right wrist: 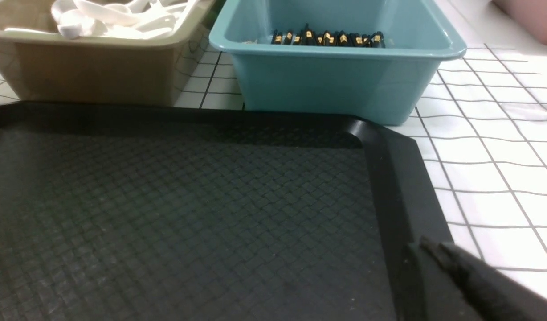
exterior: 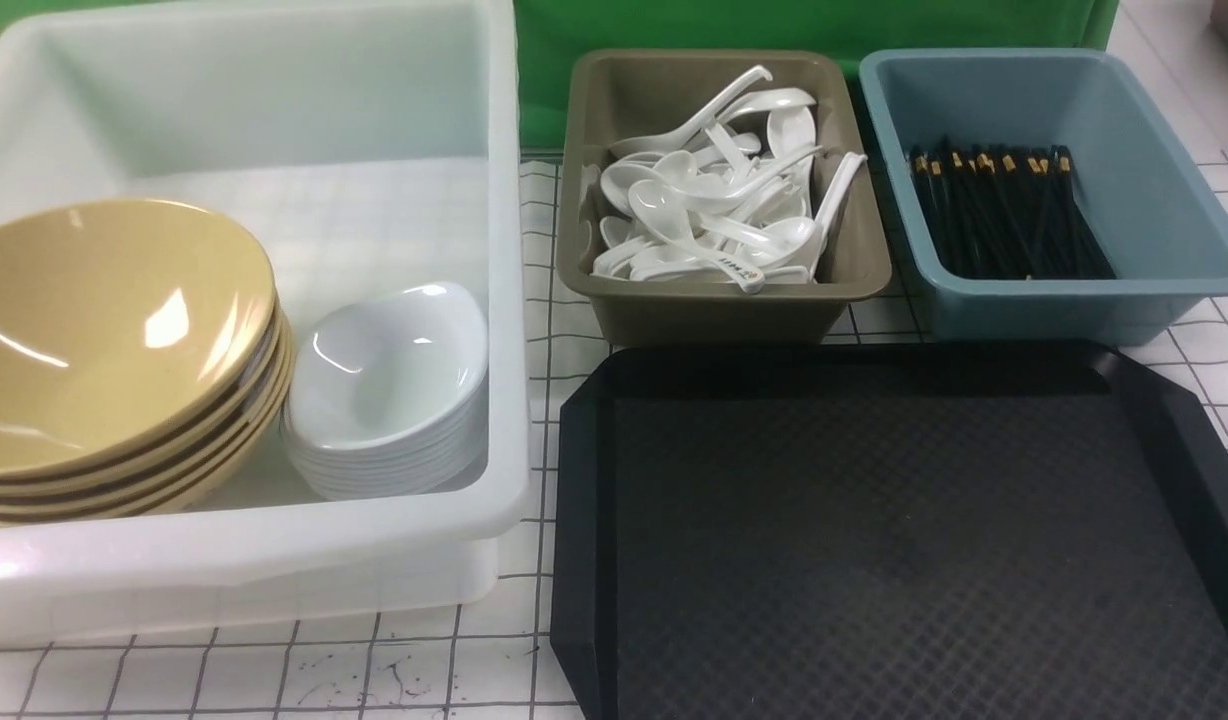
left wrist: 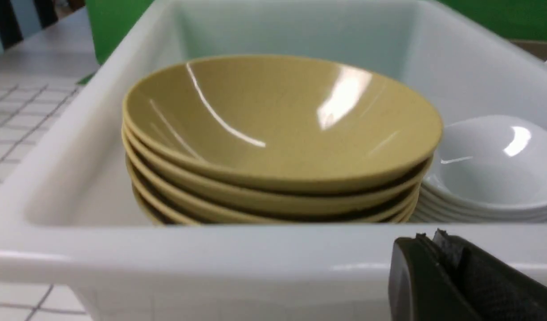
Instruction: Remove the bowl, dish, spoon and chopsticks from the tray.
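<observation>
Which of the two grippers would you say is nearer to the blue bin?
Right. The right gripper sits over the tray's corner before the blue bin; the left gripper faces the white tub.

left gripper (left wrist: pixel 460 276) only a dark fingertip edge at the left wrist view's corner, jaw state unreadable, right gripper (right wrist: pixel 474 281) likewise a single dark finger tip, state unreadable, both arms out of front view

The front view looks forward and down over the white tub (exterior: pixel 274 540), two bins and black tray (exterior: pixel 874 520). The left wrist view sits low, close against the tub's wall (left wrist: pixel 211 263). The right wrist view skims the tray (right wrist: pixel 389 187), probably from its near right corner, facing the blue bin (right wrist: pixel 336 89).
</observation>
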Robot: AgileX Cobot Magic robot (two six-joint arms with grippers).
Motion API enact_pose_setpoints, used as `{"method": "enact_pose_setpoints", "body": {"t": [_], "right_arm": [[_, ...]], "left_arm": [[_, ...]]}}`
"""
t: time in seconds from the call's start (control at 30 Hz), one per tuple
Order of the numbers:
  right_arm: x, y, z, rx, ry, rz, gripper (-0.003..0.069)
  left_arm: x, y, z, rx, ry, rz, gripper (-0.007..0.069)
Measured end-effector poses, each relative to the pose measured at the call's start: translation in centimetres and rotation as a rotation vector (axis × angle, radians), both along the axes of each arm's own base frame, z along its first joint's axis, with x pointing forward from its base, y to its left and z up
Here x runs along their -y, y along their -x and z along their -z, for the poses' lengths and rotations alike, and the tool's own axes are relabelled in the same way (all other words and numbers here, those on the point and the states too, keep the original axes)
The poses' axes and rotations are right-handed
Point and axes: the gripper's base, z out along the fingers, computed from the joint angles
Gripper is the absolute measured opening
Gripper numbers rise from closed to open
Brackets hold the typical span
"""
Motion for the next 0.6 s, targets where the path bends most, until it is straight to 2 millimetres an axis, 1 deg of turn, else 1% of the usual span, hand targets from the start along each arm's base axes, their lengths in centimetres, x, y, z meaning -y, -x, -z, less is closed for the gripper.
{"method": "enact_pose_setpoints", "body": {"t": [0.03, 0.13, 0.17, 0.33, 0.6], "right_arm": [[0.0, 0.0, 0.0, 0.000, 0.000, 0.000, 0.0064], [0.0, 0.0, 0.0, 0.000, 0.000, 0.000, 0.0067], [0.0, 0.0, 0.0, 0.000, 0.000, 0.000, 0.0069], [0.0, 0.0, 0.0, -0.002, 0.000, 0.000, 0.0074], [0.0, 0.0, 0.0, -0.002, 0.000, 0.000, 0.0083]], "left_arm": [[0.1, -0.2, 1.3, -0.040, 0.012, -0.011, -0.0013], [0.3, -0.4, 3.0, -0.085, 0.022, -0.011, -0.0013], [0.4, -0.5, 4.0, -0.111, 0.028, -0.005, -0.0013], [0.4, -0.7, 3.9, -0.061, 0.014, 0.008, -0.0013], [0.5, -0.7, 3.9, -0.055, 0.002, 0.013, -0.0013]]}}
